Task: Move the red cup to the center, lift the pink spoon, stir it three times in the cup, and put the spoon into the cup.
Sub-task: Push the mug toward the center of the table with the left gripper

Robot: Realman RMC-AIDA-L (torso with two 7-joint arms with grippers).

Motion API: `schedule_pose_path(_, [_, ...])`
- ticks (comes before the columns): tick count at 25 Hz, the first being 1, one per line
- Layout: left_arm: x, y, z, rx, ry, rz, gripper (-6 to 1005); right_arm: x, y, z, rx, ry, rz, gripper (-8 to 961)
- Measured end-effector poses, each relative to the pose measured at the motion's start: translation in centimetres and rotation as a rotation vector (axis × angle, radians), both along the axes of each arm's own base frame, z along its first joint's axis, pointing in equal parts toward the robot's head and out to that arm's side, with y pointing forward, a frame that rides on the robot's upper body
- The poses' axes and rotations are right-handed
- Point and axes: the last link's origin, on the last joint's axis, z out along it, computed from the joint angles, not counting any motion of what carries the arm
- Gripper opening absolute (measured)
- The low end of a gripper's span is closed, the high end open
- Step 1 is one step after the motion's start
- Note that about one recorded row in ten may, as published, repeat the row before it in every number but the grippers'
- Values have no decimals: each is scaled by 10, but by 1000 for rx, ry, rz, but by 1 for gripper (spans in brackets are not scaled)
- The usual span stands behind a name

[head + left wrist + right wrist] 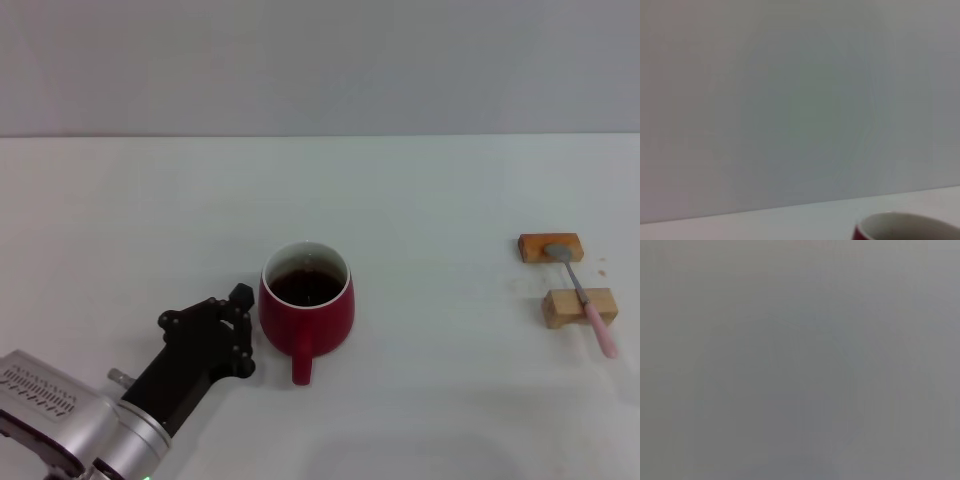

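Bare table (450, 330) between red cup (306, 300), pink spoon (590, 305)

A white table (150, 220) fills the lower part of the frame under soft, even light, meeting a plain pale grey wall (320, 60) that spans the upper part.

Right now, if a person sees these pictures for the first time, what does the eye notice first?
First the red cup, with dark liquid, near the middle of the white table. The left gripper is close at its left side. On the right, the pink spoon lies across two wooden blocks.
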Motion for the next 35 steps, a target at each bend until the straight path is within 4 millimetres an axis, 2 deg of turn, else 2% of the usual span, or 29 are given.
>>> schedule_pose_path(13, [23,0,-17,-89,-11,-78,8,-2,1,-1,-4,5,12,714])
schedule_pose_path(27, [14,5,-11,-55,22,-53,37,-4,1,-2,-14,3,20,714])
schedule_pose_path(35, [27,3,-20,-102,11,-95,53,-4,1,-2,-12,4,22,714])
